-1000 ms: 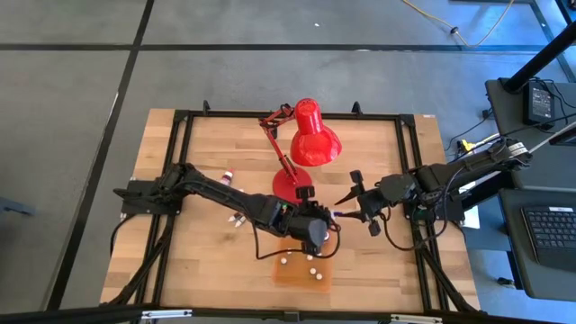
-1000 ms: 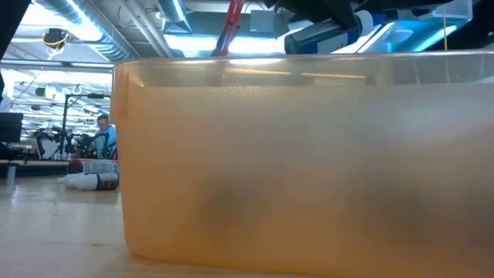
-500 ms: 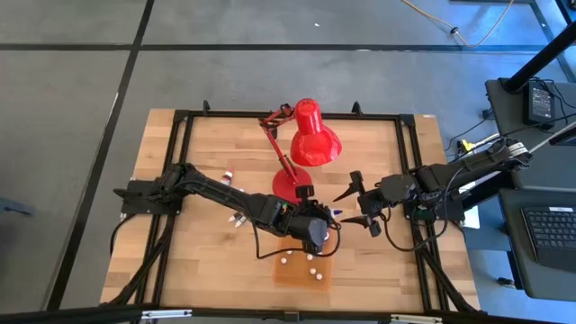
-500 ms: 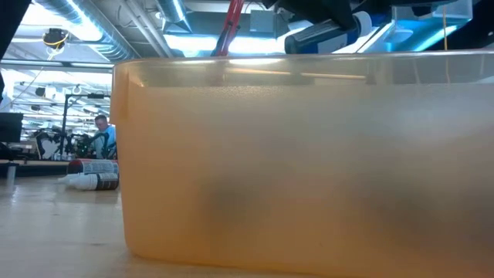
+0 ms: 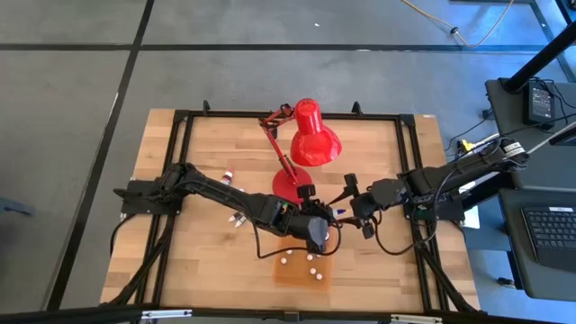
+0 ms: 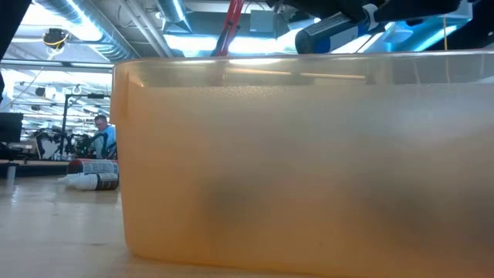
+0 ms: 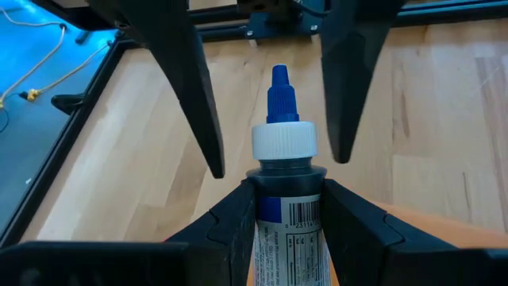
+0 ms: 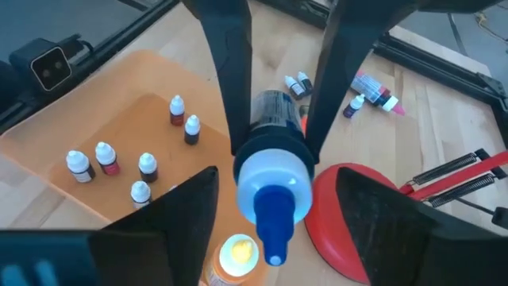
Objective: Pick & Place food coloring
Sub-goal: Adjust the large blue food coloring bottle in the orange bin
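Observation:
A food coloring bottle [image 7: 286, 199] with a dark labelled body, white cap and blue tip is held in the air by my left gripper [image 7: 287, 195] near the table's middle [image 5: 322, 223]. My right gripper [image 5: 346, 207] is open. Its fingers [image 7: 198, 95] stand on either side of the bottle's cap [image 7: 284, 141], apart from it. In the right wrist view the blue tip [image 8: 274, 222] points at the camera between my own fingers [image 8: 167, 222]. Several small white-capped bottles [image 8: 143, 167] stand in the orange tray [image 5: 301, 272]. My left gripper pinches the bottle's body just below the neck [image 7: 290, 208] between its two fingers. The bottle lies along the fingers, its cap sticking out past their tips toward the table's right. The fingers come from the table's left, slanting down. The bottle is lifted clear, above the tray's far edge.
The red desk lamp [image 5: 306, 135] stands behind, its round base [image 8: 357, 206] close to both grippers. Loose bottles lie on the wood at the left [image 5: 236, 216] [image 8: 369, 95]. The tray's orange wall [image 6: 309, 154] fills the low view. A white-capped bottle [image 8: 234, 254] sits just below the held one.
My right gripper has opened wider, so its fingers now flank the cap of the bottle in my left gripper. The bottle has stayed in place.

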